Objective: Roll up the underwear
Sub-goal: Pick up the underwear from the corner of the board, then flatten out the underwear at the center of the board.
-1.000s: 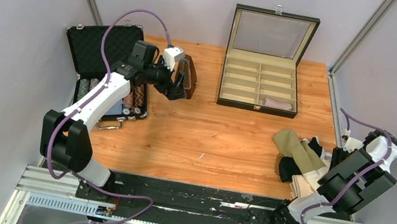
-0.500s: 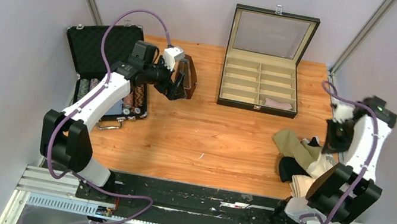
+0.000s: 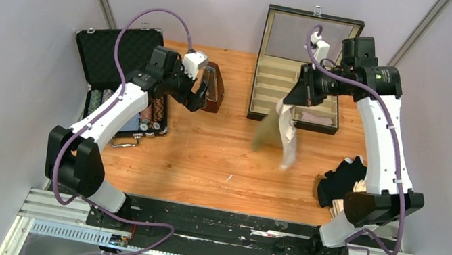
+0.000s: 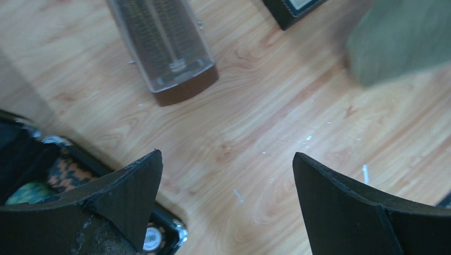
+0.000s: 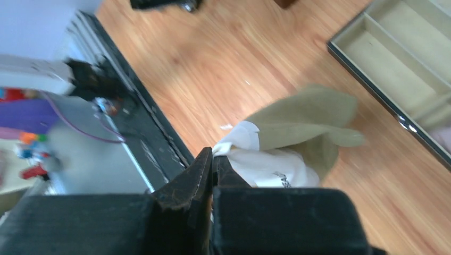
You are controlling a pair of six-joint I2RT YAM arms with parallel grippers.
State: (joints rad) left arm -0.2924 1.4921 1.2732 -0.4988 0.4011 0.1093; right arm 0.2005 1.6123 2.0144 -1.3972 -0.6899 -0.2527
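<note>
My right gripper [image 3: 290, 102] is shut on the pale waistband of the olive-khaki underwear [image 3: 268, 131] and holds it dangling in the air above the table, in front of the compartment box. In the right wrist view the jaws [image 5: 213, 155] pinch the white waistband and the olive cloth [image 5: 303, 122] hangs beyond them. A blurred olive patch [image 4: 399, 40] shows in the left wrist view. A pile of black underwear [image 3: 341, 180] and cream-beige cloth [image 3: 342, 207] lies at the right front. My left gripper [image 3: 199, 99] is open and empty, next to the brown case.
An open black box with cream compartments [image 3: 294, 101] stands at the back, a pink roll in its front right cell. A brown clear-lidded case [image 3: 214, 88] sits by the left gripper. An open black case [image 3: 116, 66] with patterned rolls is at the left.
My right arm has lifted the olive-khaki underwear off the right-hand pile and swung it up and left towards the compartment box. The left arm has barely moved.
</note>
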